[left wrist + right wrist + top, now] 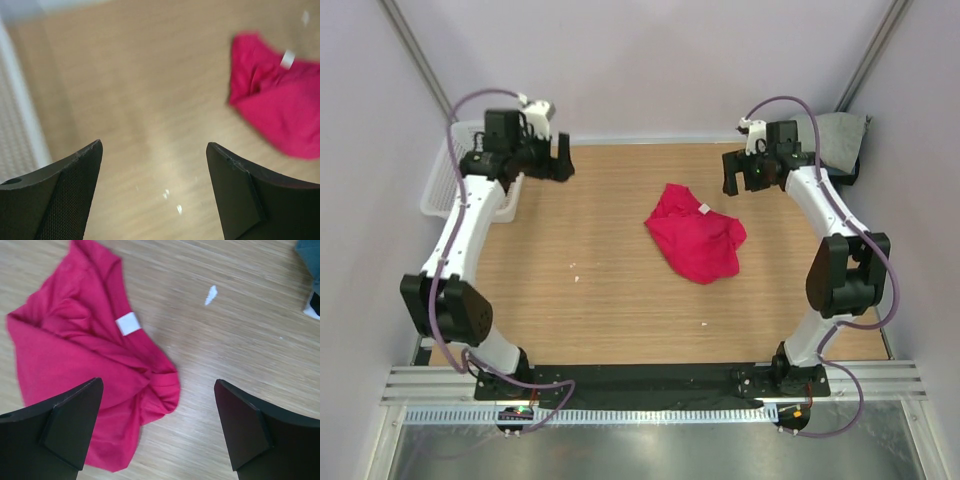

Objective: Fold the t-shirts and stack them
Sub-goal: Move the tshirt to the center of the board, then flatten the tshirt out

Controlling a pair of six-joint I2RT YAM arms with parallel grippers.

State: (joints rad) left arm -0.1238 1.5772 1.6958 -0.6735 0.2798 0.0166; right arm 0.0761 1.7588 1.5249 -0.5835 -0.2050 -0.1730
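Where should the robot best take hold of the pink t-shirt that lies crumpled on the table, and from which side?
Probably at the raised fold beside the white label, coming straight down from above. The pink t-shirt lies in a low crumpled heap, so only raised folds offer a pinch; the open right gripper is nearer.

Ahead of the black right gripper (159, 382), the t-shirt (90, 370) is bright crimson-pink (one solid colour) with a small white tag (129, 323). Under it the table (240, 340) is pale tan with fine streaked grain. Left of the black left gripper (155, 147), the basket (442, 190) is white mesh.
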